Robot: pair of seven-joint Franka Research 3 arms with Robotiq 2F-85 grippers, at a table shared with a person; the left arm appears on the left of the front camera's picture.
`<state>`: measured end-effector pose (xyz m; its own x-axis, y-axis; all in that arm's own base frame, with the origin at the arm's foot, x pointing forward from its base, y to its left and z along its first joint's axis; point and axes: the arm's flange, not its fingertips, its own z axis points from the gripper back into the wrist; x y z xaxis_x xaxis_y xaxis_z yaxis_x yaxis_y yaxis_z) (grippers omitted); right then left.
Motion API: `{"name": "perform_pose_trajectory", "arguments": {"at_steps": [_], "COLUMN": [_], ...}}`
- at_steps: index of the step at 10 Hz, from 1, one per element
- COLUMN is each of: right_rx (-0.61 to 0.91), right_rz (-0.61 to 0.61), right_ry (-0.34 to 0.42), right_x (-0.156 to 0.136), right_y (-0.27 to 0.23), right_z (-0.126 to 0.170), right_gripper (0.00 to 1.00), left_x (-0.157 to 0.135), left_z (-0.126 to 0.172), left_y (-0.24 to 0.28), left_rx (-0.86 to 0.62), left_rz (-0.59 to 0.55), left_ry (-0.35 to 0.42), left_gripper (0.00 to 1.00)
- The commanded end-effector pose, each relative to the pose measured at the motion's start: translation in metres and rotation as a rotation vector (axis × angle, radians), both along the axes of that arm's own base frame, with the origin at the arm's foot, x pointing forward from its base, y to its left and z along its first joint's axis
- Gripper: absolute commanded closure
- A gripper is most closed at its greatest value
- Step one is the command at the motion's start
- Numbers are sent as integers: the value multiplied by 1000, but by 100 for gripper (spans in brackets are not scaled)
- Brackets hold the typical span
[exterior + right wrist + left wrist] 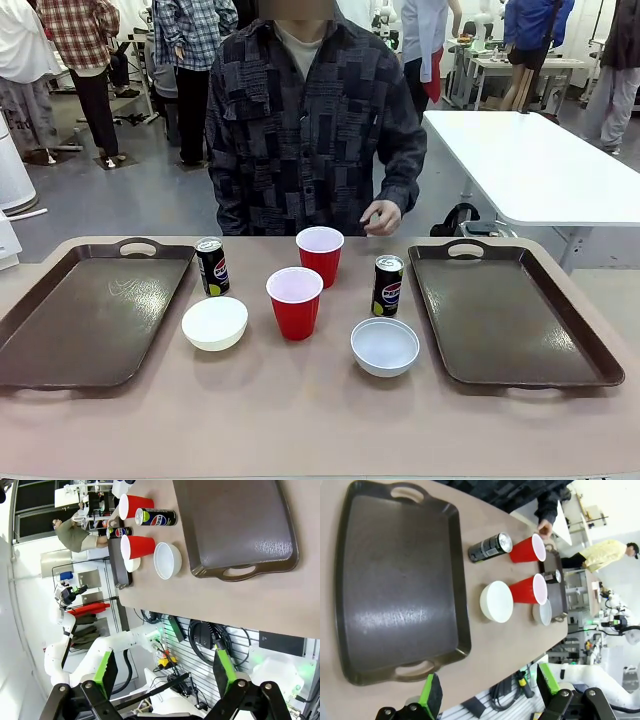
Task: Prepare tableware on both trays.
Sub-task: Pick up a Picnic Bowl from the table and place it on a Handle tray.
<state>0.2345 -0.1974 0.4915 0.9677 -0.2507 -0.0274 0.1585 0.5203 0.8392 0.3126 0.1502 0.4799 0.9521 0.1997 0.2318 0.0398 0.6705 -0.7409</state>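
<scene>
— Brown plastic from the left wrist: left tray (395, 580) flat on the table (490, 642) just beyond the left pincer (490, 692). Jaws?
— Spread wide, clamped on nothing. Farther out from it, past the tray's long rim: left can (490, 547) and left bowl (496, 601), then far cup (526, 550) and near cup (527, 590) (all upright, whatever the rolled picture suggests).
— Right wrist?
— Same there: right pincer (165, 675) gaping, empty, hovering short of the table's near edge. Nearest to it, right tray (235, 520), bare; right bowl (167, 560) just beside that tray's rim, right can (156, 516) a little beyond the bowl.
— Front?
— Trays at the two ends, each on its own pincer's side. Between them both cans, both cups, both bowls, standing apart from one another. At the far edge, person's hand (381, 217), behind the far cup, well away from both pincers.
</scene>
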Motion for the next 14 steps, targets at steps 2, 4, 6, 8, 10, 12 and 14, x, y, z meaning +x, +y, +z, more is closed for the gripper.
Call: {"name": "perform_pose_trajectory", "arguments": {"at_steps": [2,4,6,8,10,12,14], "right_rx": [12,12,12,12,12,12,12], "right_rz": [6,6,6,6,6,6,6], "right_ry": [-9,-9,-9,-9,-9,-9,-9], "right_x": [1,1,1,1,1,1,1], "right_y": [-1,-1,-1,-1,-1,-1,-1], "right_z": [-1,-1,-1,-1,-1,-1,-1], "right_gripper": [0,0,0,0,0,0,0], "left_x": [0,0,5,20,34,57,82], "left_z": [0,0,8,35,52,42,15], "left_y": [0,0,-21,-67,-124,-184,-233], "left_rx": [-9,0,159,345,538,701,786], "left_rz": [6,0,20,28,-27,-100,-150], "left_ry": [2,0,35,39,48,93,141], "left_gripper": [0,0,0,0,0,0,0]}}
